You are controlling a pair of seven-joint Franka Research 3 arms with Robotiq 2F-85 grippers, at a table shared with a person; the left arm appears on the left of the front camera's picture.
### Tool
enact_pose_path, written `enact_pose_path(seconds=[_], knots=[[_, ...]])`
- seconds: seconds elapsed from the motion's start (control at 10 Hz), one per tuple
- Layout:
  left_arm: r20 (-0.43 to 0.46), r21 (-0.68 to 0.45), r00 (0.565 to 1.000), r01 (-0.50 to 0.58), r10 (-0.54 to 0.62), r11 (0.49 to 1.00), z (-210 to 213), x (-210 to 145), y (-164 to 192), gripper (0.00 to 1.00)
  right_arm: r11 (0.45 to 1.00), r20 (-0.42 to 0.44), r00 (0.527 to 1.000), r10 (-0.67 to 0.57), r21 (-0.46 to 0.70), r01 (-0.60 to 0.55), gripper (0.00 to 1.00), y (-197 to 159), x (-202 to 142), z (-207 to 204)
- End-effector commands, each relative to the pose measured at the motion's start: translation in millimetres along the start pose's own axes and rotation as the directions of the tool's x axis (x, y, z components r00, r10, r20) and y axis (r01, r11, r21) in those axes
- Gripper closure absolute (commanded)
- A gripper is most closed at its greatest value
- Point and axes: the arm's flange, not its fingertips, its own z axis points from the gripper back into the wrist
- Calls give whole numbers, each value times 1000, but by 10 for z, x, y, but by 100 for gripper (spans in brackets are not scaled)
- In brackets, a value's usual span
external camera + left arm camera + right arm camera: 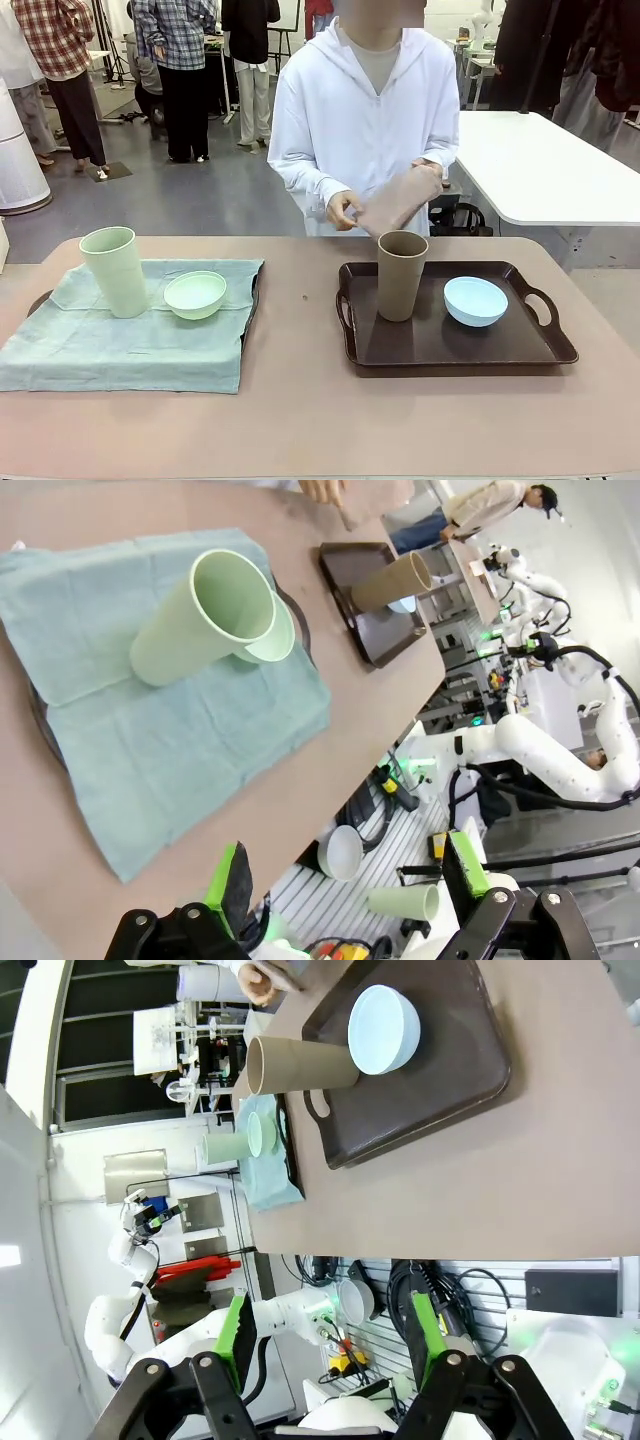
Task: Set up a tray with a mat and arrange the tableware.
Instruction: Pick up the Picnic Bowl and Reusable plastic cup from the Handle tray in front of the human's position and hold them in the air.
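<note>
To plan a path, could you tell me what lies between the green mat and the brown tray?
Front view: bare tabletop separates the green mat and the brown tray, apart from a tiny dark speck.

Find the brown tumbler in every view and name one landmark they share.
Front view: brown tumbler stands right of centre, on the brown tray's left part.
Left wrist view: upper right of centre, seen sideways.
Right wrist view: top, left of centre, seen sideways.
Shared landmark: the brown tray beneath it.
</note>
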Motion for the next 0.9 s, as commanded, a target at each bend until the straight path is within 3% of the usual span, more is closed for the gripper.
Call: enact_pose_path(seconds=[0.0, 0.2, 0.4, 0.6, 0.8], knots=[[-51, 53, 997, 67, -64, 996, -185, 214, -303, 0, 996, -59, 998, 25, -82, -30, 22, 225, 149, -62], [-121, 236, 961, 272, -249, 933, -597, 521, -938, 0, 969, -91, 995, 49, -237, -69, 22, 631, 275, -177], [-295, 239, 902, 388, -315, 890, -1245, 641, -1225, 0, 917, -123, 991, 51, -387, -95, 22, 1019, 359, -449], [-446, 193, 778, 566, -442, 801, -1976, 655, -1421, 0, 858, -136, 989, 57, -499, -119, 22, 1316, 429, -816], [-556, 180, 629, 729, -543, 660, -2671, 657, -1571, 0, 785, -142, 988, 67, -604, -140, 22, 1452, 429, -1306]])
